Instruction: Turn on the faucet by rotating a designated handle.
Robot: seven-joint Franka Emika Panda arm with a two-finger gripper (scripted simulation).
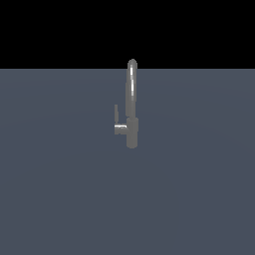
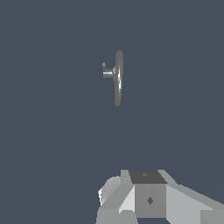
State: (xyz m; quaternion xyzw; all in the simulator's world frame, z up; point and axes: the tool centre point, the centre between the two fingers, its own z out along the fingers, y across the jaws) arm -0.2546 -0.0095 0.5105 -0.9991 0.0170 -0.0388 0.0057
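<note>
The faucet [image 1: 131, 119] stands alone on the flat grey-blue floor, a slim grey tap with a tall arched spout on a thicker round base. The handle [image 1: 116, 115] is a thin upright lever on a short stub, on the side of the base towards the exterior view's left. From the wrist view I look down on the faucet [image 2: 118, 78], with the handle [image 2: 106, 72] sticking out sideways. A pale grey blocky part of my arm [image 2: 148, 197] fills that picture's edge, well away from the faucet. I cannot make out separate fingers. The exterior view does not show the arm.
A plain grey-blue floor [image 1: 60, 189] runs under and around the faucet, with a black background beyond its far edge. No other objects show in either view.
</note>
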